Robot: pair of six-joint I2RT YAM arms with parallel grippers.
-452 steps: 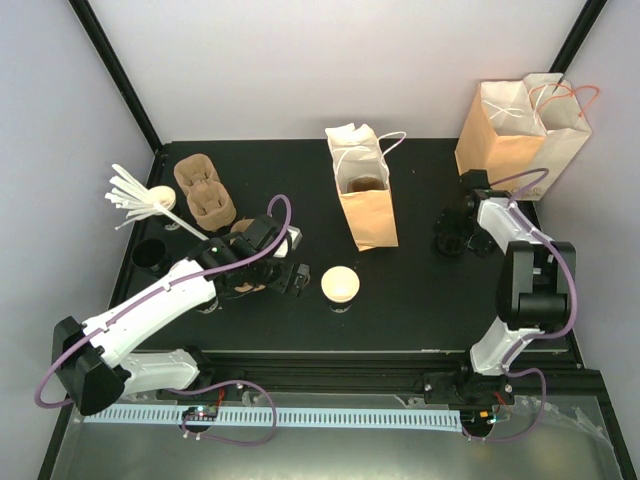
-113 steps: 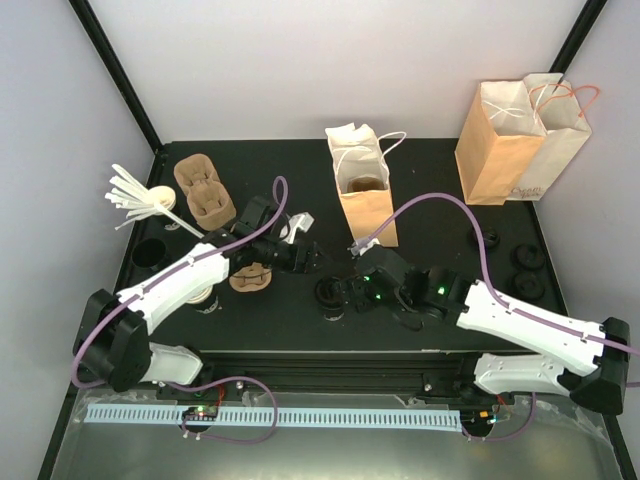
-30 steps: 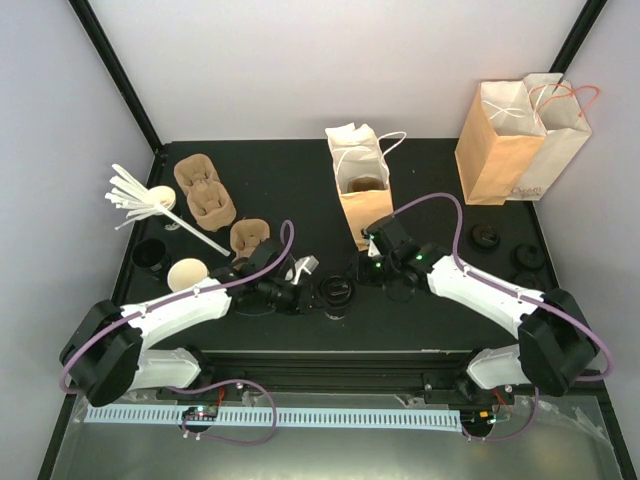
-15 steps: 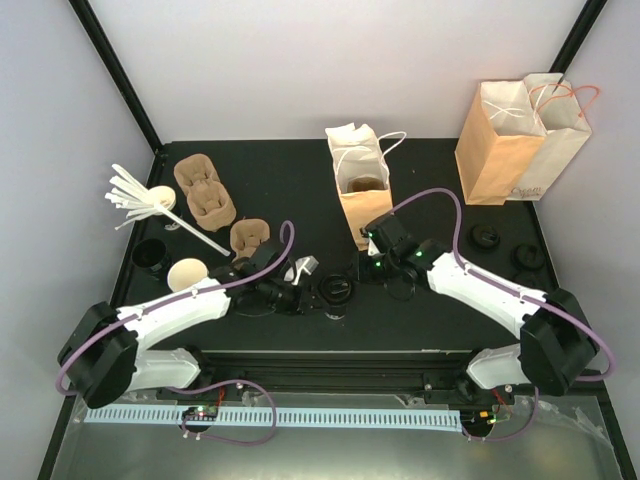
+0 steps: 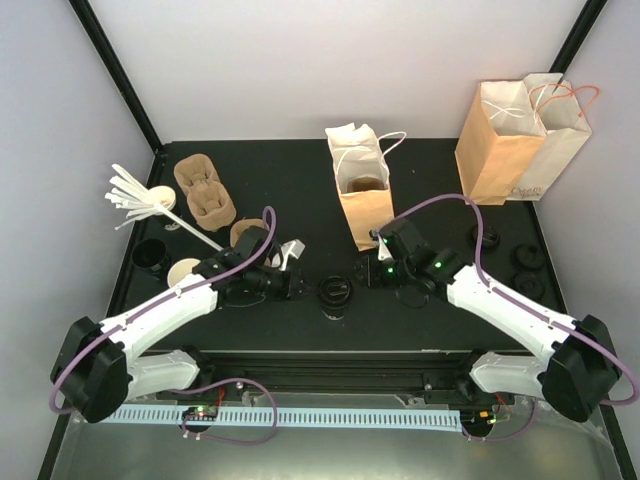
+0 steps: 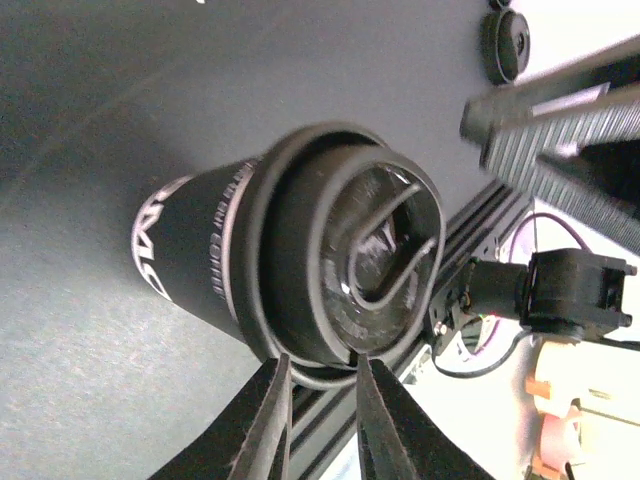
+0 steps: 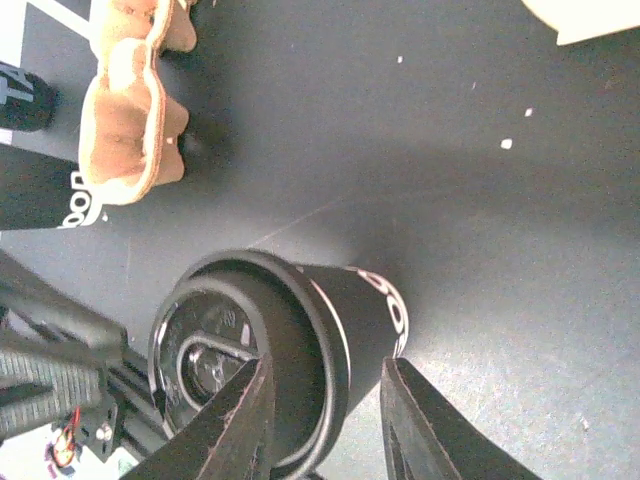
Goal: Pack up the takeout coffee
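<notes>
Black surface [image 5: 280, 170] inside pale walls. Upright near its front edge, long axis vertical, lid up: takeout coffee [image 5: 334, 293]. Lies right of the left tool [image 6: 318, 370] and left of the right tool [image 7: 322, 392], between both; judged nearer to the left one. Left tool: fingers narrowly apart at the lid's rim, contact not certain. Right tool: fingers apart, framing the cup from short of it, holding nothing. Just behind, an open paper bag [image 5: 368, 215]; brown contents hard to make out. Cup's base hidden from above.
</notes>
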